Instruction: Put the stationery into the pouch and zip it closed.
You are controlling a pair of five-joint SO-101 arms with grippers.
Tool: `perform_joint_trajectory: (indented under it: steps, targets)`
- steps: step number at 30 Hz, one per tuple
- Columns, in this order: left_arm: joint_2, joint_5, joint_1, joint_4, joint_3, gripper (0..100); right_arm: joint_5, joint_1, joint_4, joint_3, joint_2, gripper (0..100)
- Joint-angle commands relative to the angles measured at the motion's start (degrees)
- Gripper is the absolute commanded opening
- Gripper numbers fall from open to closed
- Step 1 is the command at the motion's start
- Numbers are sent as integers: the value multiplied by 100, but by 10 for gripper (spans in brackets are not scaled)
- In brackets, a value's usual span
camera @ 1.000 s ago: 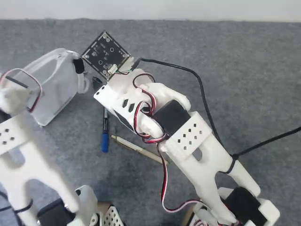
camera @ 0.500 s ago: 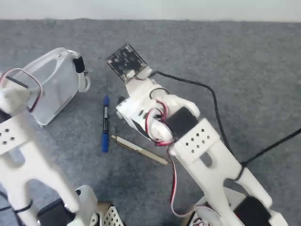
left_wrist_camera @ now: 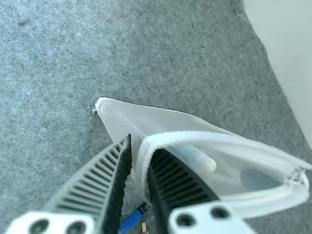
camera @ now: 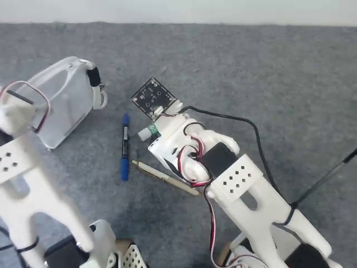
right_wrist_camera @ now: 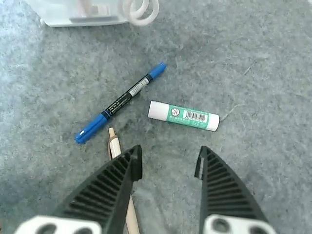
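My left gripper is clenched on the pouch. It pinches the open zip rim with one finger inside and one outside, and the mouth gapes beyond the fingers. Something white and rod-shaped shows through the pouch wall; I can't tell what it is. In the high view the pouch sits on the grey mat at the left, with its zip ring on the side facing the pens.

My right gripper is released, jaws about half open and holding nothing, above the mat. The glue stick lies flat just ahead of its fingertips. The blue pen lies near the glue stick, not touching it. The beige pen runs under one finger.

From above, the blue pen lies between the pouch and the right arm. The glue stick pokes out from under the arm's camera board. The beige pen is angled, its tip just beside the blue pen's lower end and its far part under the arm. All three pieces are outside the pouch.
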Motion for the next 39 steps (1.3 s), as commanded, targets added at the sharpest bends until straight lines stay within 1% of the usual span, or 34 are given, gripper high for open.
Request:
perform_joint_trajectory:
  steps: [1,9,22,27,30,36,39]
  targets:
    - [-35,123,-18,-255,-84,10,123,57,-66,-70,66,177]
    - [-35,123,-18,-255,-84,10,132,48,4,-105,796,177]
    - [-35,123,-35,-255,-84,10,132,48,4,-79,1437,177]
    - [-35,141,-475,-264,-119,10,132,48,-13,-105,1657,177]
    - [-44,369,-633,-264,-119,10,132,31,-66,-105,1754,177]
    - [-44,396,-668,-264,-119,10,149,-180,-145,-105,2132,177]
    - [-44,396,-677,-264,-119,10,308,-242,-303,-105,2343,177]
